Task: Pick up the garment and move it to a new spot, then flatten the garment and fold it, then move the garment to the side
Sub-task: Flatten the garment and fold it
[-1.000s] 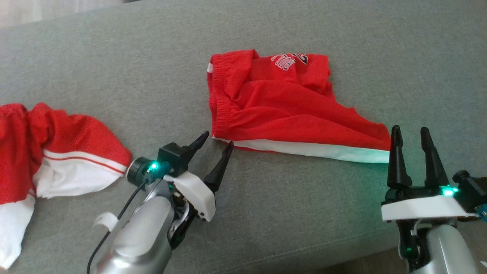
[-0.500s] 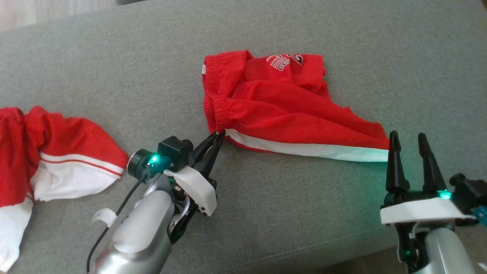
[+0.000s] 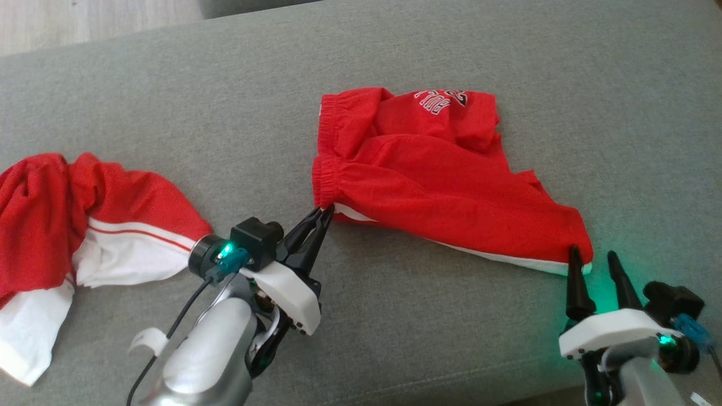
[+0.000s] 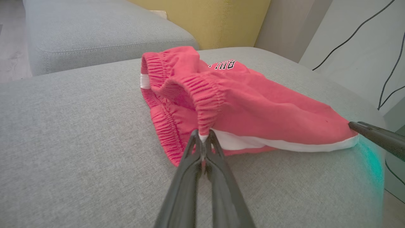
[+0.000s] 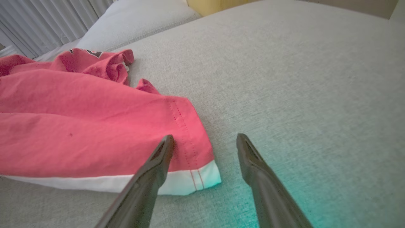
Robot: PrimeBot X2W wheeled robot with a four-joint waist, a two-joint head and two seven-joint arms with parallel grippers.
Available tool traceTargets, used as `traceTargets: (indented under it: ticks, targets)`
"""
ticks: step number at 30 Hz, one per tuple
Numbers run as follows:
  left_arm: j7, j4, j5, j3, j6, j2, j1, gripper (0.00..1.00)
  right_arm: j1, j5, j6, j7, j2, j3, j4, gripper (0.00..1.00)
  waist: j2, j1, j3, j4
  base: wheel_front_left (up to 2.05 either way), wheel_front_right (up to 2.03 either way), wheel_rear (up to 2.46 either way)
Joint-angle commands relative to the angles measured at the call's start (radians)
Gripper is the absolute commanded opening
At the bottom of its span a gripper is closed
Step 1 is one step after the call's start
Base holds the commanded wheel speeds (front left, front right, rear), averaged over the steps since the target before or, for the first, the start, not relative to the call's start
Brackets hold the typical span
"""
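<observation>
- Red waistband corner (image 4: 205,107) of the shorts (image 3: 445,180): our left jaws are clamped together on it, holding that edge raised so we can carry the garment.
- Right jaws: apart, one finger over the white-trimmed hem corner (image 5: 196,177), the other beside it; we judge them poised to pinch the far end.
- Shorts: rumpled, mid grey sofa cushion (image 3: 451,349).
- Second red-and-white garment (image 3: 84,225): well apart, on our left.

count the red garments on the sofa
2. The red shorts lie mid-view, waistband corner pinched in the left claw. A red and white garment is bunched at far left, partly cut off; others may be hidden.
</observation>
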Motion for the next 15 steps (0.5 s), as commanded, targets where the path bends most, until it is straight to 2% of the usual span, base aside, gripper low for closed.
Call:
traceTargets:
  ticks: [1,8,15]
  targets:
    - [-0.012,-0.038,0.000,0.033,-0.006,0.018,-0.022,0.00,-0.046,0.012,-0.001,-0.011,-0.006,0.029,0.015,1.00,0.0000,0.0001,0.001,0.007,0.00,0.00,0.00]
    - [-0.012,-0.041,0.002,0.036,-0.006,0.014,-0.018,0.00,-0.080,0.006,-0.001,-0.011,-0.006,0.057,0.129,1.00,0.0000,0.0001,-0.001,0.018,0.00,0.00,0.00]
    - [-0.012,-0.039,0.005,0.048,-0.006,0.011,-0.011,0.00,-0.085,0.007,-0.001,-0.011,-0.006,0.075,0.172,1.00,0.0000,0.0001,-0.009,0.012,0.00,0.00,0.00]
